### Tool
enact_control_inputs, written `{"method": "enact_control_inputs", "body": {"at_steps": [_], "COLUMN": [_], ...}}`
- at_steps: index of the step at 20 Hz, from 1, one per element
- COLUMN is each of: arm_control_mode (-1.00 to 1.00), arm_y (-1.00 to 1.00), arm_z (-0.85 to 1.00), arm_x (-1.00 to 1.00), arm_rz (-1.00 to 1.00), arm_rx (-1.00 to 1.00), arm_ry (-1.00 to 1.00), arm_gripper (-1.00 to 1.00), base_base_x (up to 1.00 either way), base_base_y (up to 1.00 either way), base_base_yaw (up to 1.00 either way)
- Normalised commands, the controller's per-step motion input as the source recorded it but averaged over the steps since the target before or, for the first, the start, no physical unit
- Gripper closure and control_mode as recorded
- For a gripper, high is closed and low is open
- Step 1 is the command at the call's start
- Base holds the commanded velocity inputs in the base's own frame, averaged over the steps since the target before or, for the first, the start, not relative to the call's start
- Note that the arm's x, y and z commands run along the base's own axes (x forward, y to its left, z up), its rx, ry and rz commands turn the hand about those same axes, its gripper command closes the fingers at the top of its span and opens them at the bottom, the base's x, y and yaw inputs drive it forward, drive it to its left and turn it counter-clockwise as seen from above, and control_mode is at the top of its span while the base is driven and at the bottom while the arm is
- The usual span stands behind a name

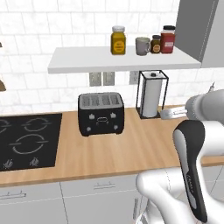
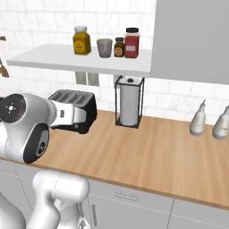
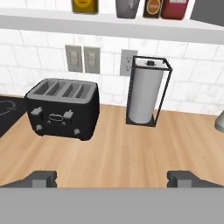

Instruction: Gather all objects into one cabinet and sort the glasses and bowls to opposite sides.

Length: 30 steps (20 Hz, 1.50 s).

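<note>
The grey mug [image 1: 142, 46] [image 2: 104, 48], one of the glasses, stands on the white tile-backed shelf [image 1: 83, 61] between a yellow jar [image 1: 118, 40] and two smaller jars. In the hand view its base [image 3: 127, 8] shows at the top edge. My gripper [image 3: 112, 178] hangs open over the wooden counter, well below and in front of the mug, with nothing between its fingertips [image 3: 43, 178]. A grey cabinet panel [image 2: 192, 40] rises just right of the shelf; the cabinet's open shelf is out of view. The bowls are out of view.
A black toaster [image 1: 100, 113] [image 3: 62, 108] sits on the counter left of a caged paper-towel roll [image 1: 151, 94] [image 3: 145, 92]. A black cooktop [image 1: 26, 140] lies far left. Two pale bottles [image 2: 198, 118] stand at the right by the wall.
</note>
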Motion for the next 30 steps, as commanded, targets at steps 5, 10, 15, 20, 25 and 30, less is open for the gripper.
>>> {"method": "enact_control_inputs", "body": {"at_steps": [5, 10, 15, 20, 25, 30], "arm_control_mode": [1.0, 1.0, 1.0, 1.0, 1.0, -1.0], "arm_y": [0.0, 0.0, 0.0, 0.0, 0.0, 0.01], "arm_z": [0.0, 0.0, 0.0, 0.0, 0.0, 0.03], "arm_x": [0.0, 0.0, 0.0, 0.0, 0.0, -0.02], "arm_rz": [0.0, 0.0, 0.0, 0.0, 0.0, 0.0], "arm_rx": [0.0, 0.0, 0.0, 0.0, 0.0, -0.01], "arm_ry": [0.0, 0.0, 0.0, 0.0, 0.0, -0.01], "arm_gripper": [-1.0, -1.0, -1.0, -1.0, -1.0, -1.0], "base_base_x": [0.08, 0.2, 0.38, 0.06, 0.0, 0.0], "base_base_y": [0.0, 0.0, 0.0, 0.0, 0.0, 0.0], "base_base_yaw": [-0.07, -0.03, 0.0, 0.0, 0.0, 0.0]}}
